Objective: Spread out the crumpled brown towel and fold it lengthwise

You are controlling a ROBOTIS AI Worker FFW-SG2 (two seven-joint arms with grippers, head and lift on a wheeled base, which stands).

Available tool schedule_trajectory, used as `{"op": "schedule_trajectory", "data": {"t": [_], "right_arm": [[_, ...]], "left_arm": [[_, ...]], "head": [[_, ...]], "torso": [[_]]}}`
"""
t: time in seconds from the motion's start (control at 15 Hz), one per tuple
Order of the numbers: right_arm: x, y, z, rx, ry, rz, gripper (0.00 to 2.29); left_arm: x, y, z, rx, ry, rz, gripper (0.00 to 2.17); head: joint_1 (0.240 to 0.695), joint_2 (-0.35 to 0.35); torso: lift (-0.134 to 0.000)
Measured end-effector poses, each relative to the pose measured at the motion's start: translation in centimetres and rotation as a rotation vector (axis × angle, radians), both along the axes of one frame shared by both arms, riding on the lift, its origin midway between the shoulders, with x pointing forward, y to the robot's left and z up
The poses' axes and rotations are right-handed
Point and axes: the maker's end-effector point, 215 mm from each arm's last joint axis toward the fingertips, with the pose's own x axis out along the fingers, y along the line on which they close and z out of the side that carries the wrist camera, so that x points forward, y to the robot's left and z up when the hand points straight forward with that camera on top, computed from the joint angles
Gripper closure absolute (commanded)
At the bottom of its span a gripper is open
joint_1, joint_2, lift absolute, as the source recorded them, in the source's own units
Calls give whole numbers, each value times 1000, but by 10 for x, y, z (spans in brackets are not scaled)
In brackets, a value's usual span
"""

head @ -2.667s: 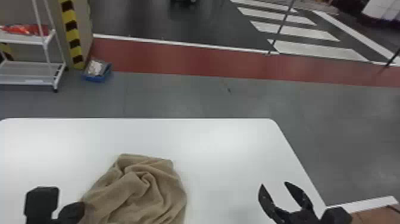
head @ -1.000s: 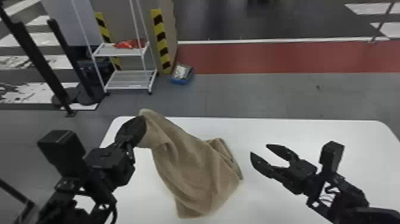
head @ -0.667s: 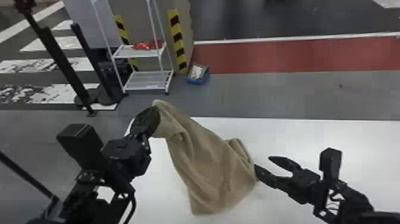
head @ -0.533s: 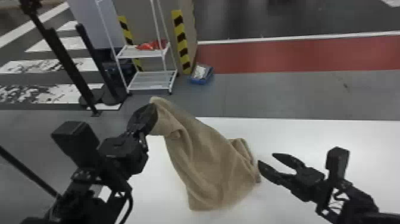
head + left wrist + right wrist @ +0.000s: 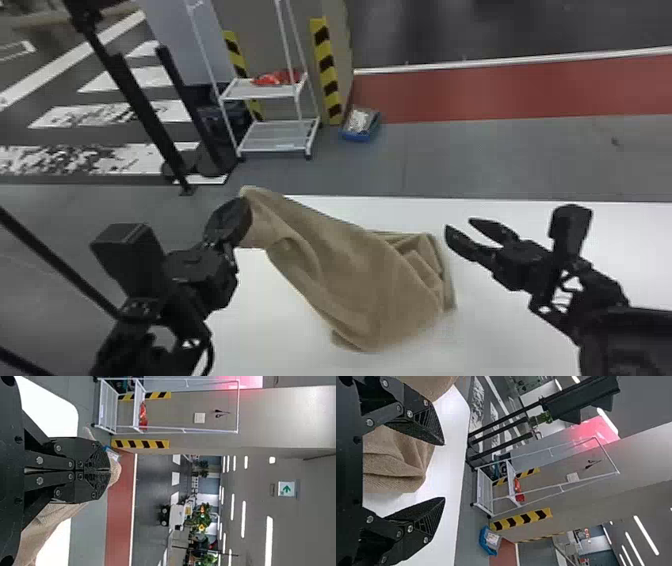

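Note:
In the head view my left gripper is shut on one corner of the brown towel, holding it up at the table's left side. From there the towel slopes down to the right, its lower part lying bunched on the table with folds at its right end. The left wrist view has the left gripper closed, with towel around its tips. Just right of the towel in the head view, my right gripper is open and empty. In the right wrist view the right gripper has its fingers apart, the towel lying beyond them.
The white table extends under and to the right of the towel. Behind it on the floor stand a white rack and a blue bin. Black posts are at the far left.
Since the oldest frame the left gripper has lifted the towel's corner, stretching it up and left. The head view has turned left. Lately the right gripper has moved forward beside the towel.

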Motion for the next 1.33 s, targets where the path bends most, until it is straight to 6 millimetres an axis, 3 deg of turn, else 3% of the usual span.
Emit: {"op": "schedule_trajectory", "data": {"t": [0.13, 0.4, 1.0, 1.33], "right_arm": [[12, 18, -6, -78, 7, 28, 461], [30, 15, -38, -292, 77, 73, 461], [20, 18, -68, -437, 183, 174, 529], [21, 5, -78, -507, 213, 187, 647]], "left_arm": [[0, 4, 0, 3, 0, 7, 1885], [2, 6, -6, -3, 1, 6, 1885], [2, 4, -10, -9, -2, -1, 1889], [1, 1, -10, -14, -13, -3, 1889]], "head": [[695, 303], [695, 296], [695, 300], [695, 287]], "torso": [[0], [0], [0], [0]]}}
